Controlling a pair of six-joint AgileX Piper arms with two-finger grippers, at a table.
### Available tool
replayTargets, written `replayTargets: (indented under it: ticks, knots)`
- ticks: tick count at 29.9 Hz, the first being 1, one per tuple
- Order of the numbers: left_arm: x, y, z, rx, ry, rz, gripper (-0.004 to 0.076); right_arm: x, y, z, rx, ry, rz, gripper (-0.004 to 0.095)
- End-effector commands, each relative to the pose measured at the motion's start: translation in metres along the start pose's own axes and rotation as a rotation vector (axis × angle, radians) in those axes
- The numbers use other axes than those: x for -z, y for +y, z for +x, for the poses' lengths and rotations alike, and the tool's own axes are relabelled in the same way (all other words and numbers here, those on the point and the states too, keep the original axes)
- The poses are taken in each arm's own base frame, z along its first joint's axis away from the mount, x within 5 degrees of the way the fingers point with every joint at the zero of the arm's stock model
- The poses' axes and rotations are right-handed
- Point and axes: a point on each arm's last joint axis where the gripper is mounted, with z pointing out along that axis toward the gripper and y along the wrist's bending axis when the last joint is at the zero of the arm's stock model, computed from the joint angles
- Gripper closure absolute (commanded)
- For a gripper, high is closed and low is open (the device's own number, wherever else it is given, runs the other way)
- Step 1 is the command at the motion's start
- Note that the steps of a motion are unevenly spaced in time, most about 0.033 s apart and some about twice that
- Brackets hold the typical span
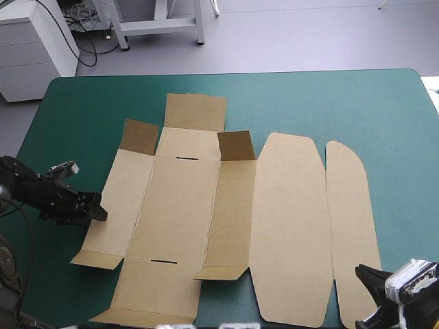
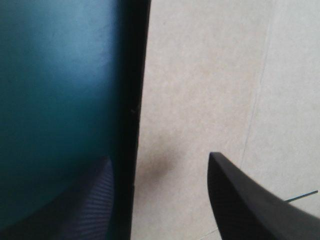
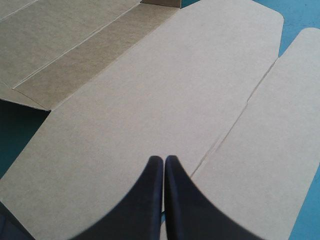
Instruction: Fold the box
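Brown board flat, nothing gripped

You have the box (image 1: 206,219) lying unfolded on the teal-green surface (image 1: 329,103), corner flaps slightly raised. Left end effector (image 2: 160,159) is spread wide, straddling the box's left edge. Right end effector (image 3: 163,160) is closed, empty, above the lid's near end.

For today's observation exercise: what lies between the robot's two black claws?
The brown cut cardboard box, mostly flat, fills the stretch between left claw and right claw; the high view shows it.
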Motion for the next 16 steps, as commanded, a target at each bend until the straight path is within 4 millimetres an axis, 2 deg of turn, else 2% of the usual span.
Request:
replayTargets:
  ticks: [1,8,16]
  knots:
    - [0.009,-0.011,0.004,-0.008,0.026,0.067,0.0321,0.003,0.0,-0.011,0.009,-0.073,0.002,0.092]
    - [0.007,-0.013,0.004,0.013,0.036,0.067,0.0321,0.003,0.0,-0.011,0.011,-0.073,0.005,0.092]
    - [-0.015,-0.03,0.013,-0.039,0.136,0.071,0.0321,0.003,0.0,-0.011,0.013,-0.073,0.005,0.092]
